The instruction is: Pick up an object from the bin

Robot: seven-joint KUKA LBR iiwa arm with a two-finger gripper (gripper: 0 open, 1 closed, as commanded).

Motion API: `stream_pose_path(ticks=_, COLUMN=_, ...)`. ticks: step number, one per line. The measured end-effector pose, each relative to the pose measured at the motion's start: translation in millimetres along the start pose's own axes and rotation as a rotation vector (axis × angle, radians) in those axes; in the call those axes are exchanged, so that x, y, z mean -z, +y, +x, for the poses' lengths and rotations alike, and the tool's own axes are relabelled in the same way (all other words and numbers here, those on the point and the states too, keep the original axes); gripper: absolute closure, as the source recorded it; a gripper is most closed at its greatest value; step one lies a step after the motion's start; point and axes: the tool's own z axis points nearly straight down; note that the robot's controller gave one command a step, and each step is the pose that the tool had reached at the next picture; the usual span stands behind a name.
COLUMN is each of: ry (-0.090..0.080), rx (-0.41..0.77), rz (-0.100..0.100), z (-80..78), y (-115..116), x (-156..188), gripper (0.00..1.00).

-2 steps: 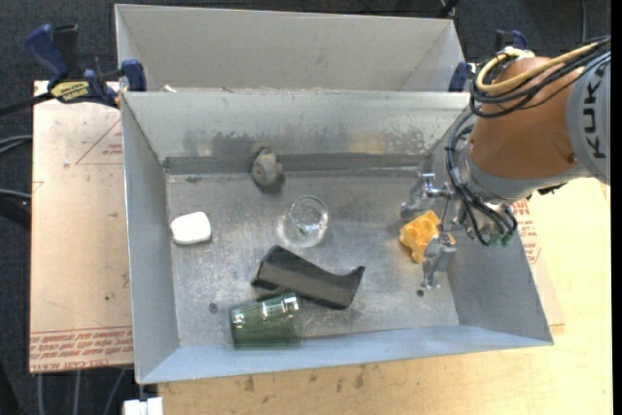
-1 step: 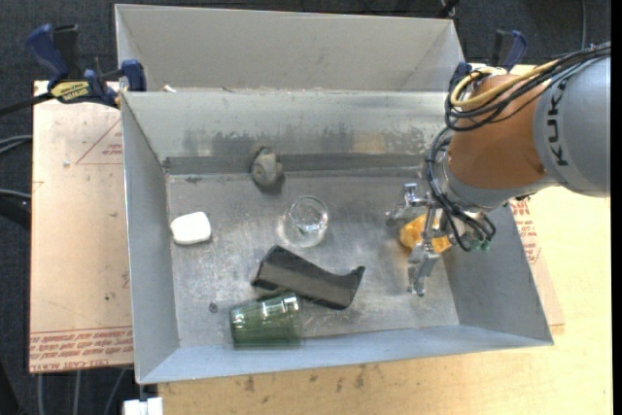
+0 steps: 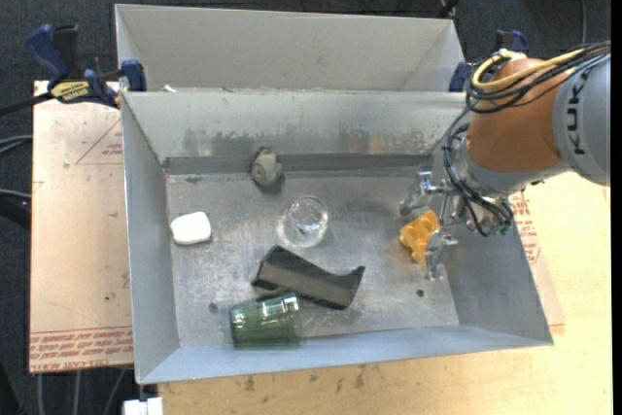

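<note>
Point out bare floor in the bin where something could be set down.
Bare: the floor between the white block and the grey lump; the stretch between the clear glass and the yellow thing; the front-right corner. Crowded: front middle, where black piece and green jar lie together, and around the gripper.

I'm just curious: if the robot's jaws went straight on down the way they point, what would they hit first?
Most likely the crumpled yellow object under the open jaws, near the grey metal bin's right wall; their height above it is unclear.
</note>
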Motion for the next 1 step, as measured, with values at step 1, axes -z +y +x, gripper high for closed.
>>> stream_pose_path(ticks=1, ry=-0.003, rx=0.140, rz=0.006, z=0.9, y=-29.1, x=22.7, gripper=0.00)
